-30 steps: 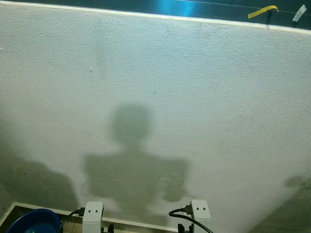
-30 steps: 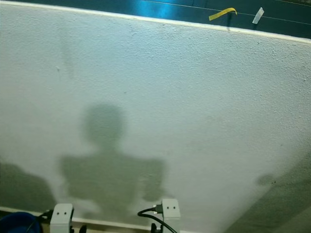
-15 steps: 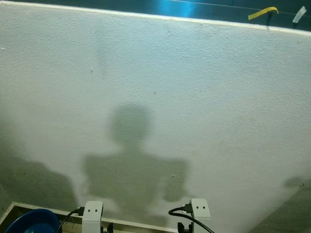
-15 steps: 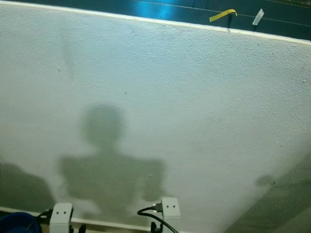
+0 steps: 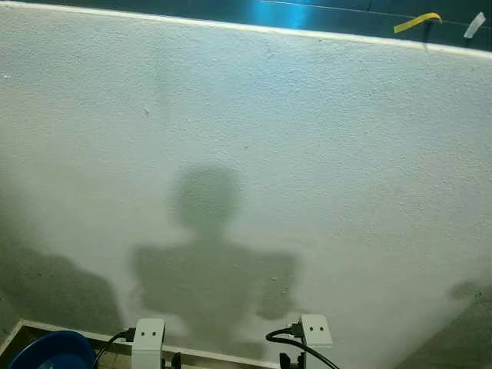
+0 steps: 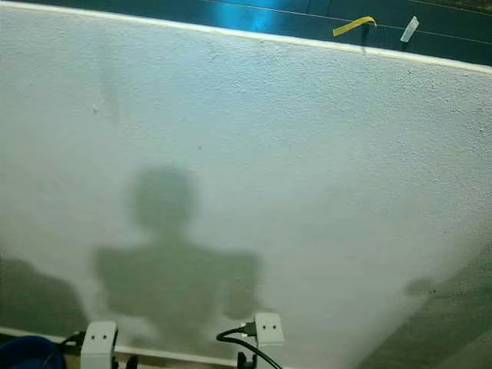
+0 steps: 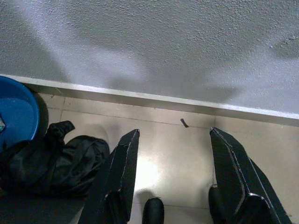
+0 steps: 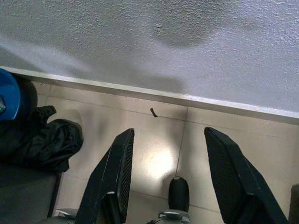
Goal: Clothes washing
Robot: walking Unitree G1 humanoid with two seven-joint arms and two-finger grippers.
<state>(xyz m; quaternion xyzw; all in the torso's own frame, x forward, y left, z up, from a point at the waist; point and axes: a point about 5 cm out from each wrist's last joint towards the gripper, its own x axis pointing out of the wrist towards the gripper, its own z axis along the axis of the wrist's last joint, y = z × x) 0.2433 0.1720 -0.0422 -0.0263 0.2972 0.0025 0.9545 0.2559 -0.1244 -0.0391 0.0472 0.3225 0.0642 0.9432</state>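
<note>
A rough white plastered wall [image 5: 307, 154] stands close in front of the robot and takes up most of the head views. The robot's own grey shadow, a round head over square shoulders, falls on the lower middle of this wall. Along the wall's upper edge runs a dark blue-green band, with a curled strip of yellow tape [image 5: 417, 21] and a small white tape piece [image 6: 409, 28] stuck to it near the wall's upper right corner.

At the foot of the wall runs a pale skirting strip, and below it lies a glossy beige tiled floor [image 7: 168, 154]. A small dark fleck lies on the tiles just beside the skirting.

Further along the foot of the wall, toward the robot's left, a crumpled black garment [image 7: 51, 161] lies heaped on the floor. It touches a round blue plastic basin [image 7: 16, 114] that sits on its far left side, close against the skirting. The basin's rim also shows at the lower left corner of the left eye view.

Both arms hang low before the wall, their white wrist blocks with black cables at the bottom of the head views. The left hand [image 7: 170, 177] hovers over bare tiles just beside the garment, its two long black fingers spread wide and holding nothing. The right hand [image 8: 166, 175] hovers over tiles further from the garment, fingers likewise spread apart and empty.
</note>
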